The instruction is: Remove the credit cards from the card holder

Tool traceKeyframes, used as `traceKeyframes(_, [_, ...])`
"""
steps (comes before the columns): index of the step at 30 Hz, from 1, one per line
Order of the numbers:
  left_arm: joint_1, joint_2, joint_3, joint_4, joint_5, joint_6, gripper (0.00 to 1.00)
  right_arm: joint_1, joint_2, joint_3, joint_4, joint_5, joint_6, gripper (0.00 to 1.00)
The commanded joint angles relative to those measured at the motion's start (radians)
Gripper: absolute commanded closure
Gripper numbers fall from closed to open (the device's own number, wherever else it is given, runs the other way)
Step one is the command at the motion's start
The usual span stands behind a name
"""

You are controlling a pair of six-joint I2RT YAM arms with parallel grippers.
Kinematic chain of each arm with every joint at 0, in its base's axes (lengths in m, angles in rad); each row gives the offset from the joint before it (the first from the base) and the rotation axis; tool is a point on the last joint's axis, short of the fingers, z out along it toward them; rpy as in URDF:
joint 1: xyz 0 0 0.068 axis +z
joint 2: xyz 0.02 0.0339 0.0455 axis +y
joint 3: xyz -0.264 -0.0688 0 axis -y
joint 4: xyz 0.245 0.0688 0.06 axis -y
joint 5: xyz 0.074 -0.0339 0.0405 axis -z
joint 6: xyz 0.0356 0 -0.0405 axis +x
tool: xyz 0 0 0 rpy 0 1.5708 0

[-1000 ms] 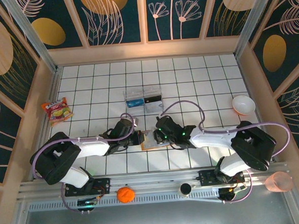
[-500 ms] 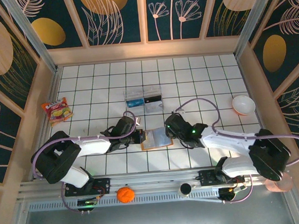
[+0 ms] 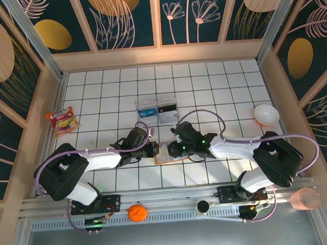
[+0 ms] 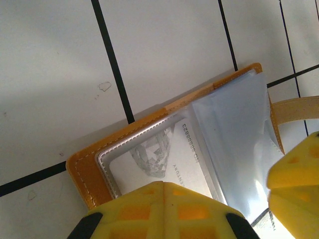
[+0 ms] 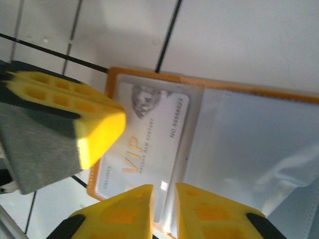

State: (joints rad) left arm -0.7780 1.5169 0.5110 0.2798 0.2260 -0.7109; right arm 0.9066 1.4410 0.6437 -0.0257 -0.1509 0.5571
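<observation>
White-tiled desk (image 3: 112,98) carries the orange-tan leather bifold card holder (image 3: 164,154), lying open just below frame centre in the top view, between the two tools. Left tool (image 3: 153,151) is pressed together on the holder's left edge. A pale grey plastic VIP credit card (image 5: 149,134) sits in the holder's clear sleeve. Right tool (image 5: 164,199) is nearly pressed together, a thin slit left, at the card's lower edge; can't tell if it grips the card.
</observation>
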Motion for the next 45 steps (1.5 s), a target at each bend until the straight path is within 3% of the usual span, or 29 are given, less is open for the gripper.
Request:
traceKeyframes(1, [-0.003, 0.022, 0.011, 0.005, 0.003, 0.011, 1.00, 0.002, -0.004, -0.007, -0.060, 0.067, 0.029, 0.83])
traceKeyframes(11, [-0.004, 0.048, 0.012, 0.005, -0.002, 0.028, 1.00, -0.005, -0.044, -0.076, -0.163, 0.226, 0.136, 0.89])
traceKeyframes(19, [-0.004, 0.010, 0.018, 0.007, -0.007, 0.031, 1.00, 0.005, -0.194, -0.065, -0.184, 0.308, 0.137, 0.84])
traceKeyframes(22, [-0.004, -0.053, 0.021, 0.030, 0.011, 0.022, 1.00, -0.018, -0.232, -0.045, -0.125, 0.179, 0.070, 0.78])
traceKeyframes(26, [-0.003, -0.119, 0.019, 0.023, 0.004, 0.021, 0.83, -0.061, -0.167, -0.013, -0.028, -0.080, 0.041, 0.71])
traceKeyframes(29, [-0.004, -0.114, 0.008, -0.005, -0.006, 0.034, 0.81, -0.079, -0.072, 0.001, 0.063, -0.237, 0.050, 0.72])
traceKeyframes(33, [-0.003, -0.095, -0.042, 0.020, -0.001, 0.019, 0.84, -0.081, 0.038, 0.041, 0.085, -0.259, 0.047, 0.77])
traceKeyframes(45, [-0.004, -0.052, -0.079, 0.065, 0.010, 0.014, 0.89, -0.072, 0.143, 0.068, 0.098, -0.236, 0.047, 0.75])
